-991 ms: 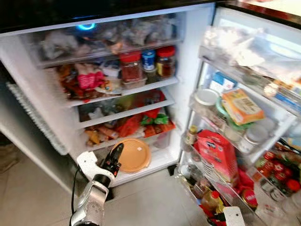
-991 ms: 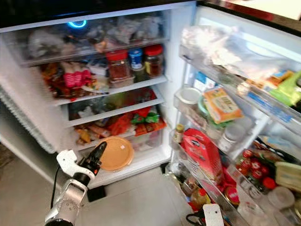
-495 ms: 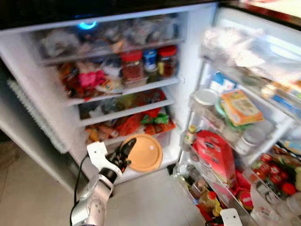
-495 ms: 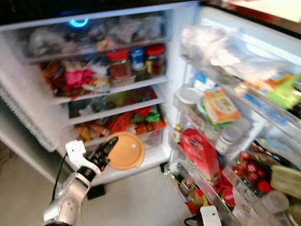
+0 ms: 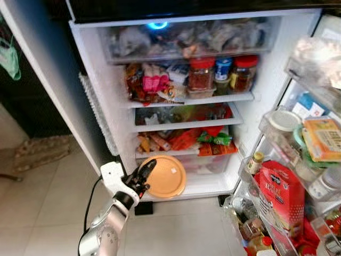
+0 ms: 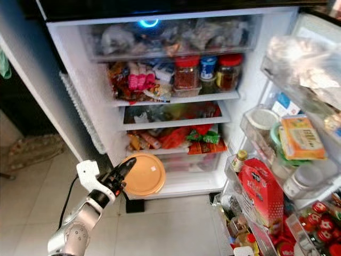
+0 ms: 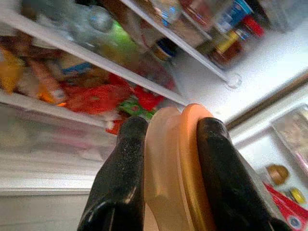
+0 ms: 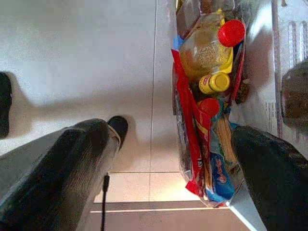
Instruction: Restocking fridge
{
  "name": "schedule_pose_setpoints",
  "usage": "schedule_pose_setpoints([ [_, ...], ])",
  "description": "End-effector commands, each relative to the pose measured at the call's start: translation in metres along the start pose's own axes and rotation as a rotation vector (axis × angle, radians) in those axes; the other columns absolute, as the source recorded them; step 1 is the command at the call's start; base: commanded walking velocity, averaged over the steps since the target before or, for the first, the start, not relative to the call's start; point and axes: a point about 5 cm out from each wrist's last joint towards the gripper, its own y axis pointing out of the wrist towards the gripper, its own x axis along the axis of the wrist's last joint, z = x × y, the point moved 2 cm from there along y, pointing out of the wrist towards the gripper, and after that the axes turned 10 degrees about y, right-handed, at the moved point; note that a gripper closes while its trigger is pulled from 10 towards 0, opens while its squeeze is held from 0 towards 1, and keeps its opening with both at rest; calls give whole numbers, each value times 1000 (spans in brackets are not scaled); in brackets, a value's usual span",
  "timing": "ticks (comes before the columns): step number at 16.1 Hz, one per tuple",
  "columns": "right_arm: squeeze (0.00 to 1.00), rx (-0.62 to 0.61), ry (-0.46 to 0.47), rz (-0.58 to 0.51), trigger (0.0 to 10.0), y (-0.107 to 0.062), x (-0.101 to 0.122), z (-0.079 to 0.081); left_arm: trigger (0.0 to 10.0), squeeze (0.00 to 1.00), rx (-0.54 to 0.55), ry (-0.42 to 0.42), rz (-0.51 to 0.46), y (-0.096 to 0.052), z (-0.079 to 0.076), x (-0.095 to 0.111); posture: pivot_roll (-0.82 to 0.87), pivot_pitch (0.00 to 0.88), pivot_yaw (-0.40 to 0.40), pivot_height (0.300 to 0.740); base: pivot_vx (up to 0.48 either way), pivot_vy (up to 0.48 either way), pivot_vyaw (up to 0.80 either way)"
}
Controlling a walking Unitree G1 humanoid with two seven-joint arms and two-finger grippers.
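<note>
The whole view has swung left, so the camera turned. The left hand is still clamped on the orange lid, low centre before the fridge's bottom shelf, now nearer; placement looks close. The right hand hangs spread, empty.

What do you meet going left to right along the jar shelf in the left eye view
Pink packet → red-lidded jar → blue-lidded jar → second red-lidded jar.
</note>
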Motion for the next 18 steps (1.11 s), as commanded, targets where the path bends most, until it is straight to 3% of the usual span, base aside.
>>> schedule_pose_setpoints([
  [1,0,-1,15,19,10000,-2,-10,-1,10000,0,-28,10,-11,6,-10,5,-54,0,19,740,0,0,0],
  [6,0,10,-17,30,10000,-2,-15,7,10000,0,-14,19,-4,9,-7,6,-75,0,34,740,0,0,0],
  [10,0,12,-31,27,10000,-2,-16,13,10000,0,-16,22,-5,15,-9,7,-94,0,46,740,0,0,686],
  [18,0,7,-28,14,10000,1,-7,20,10000,0,-17,30,-7,15,-9,12,-79,0,40,740,0,0,0],
])
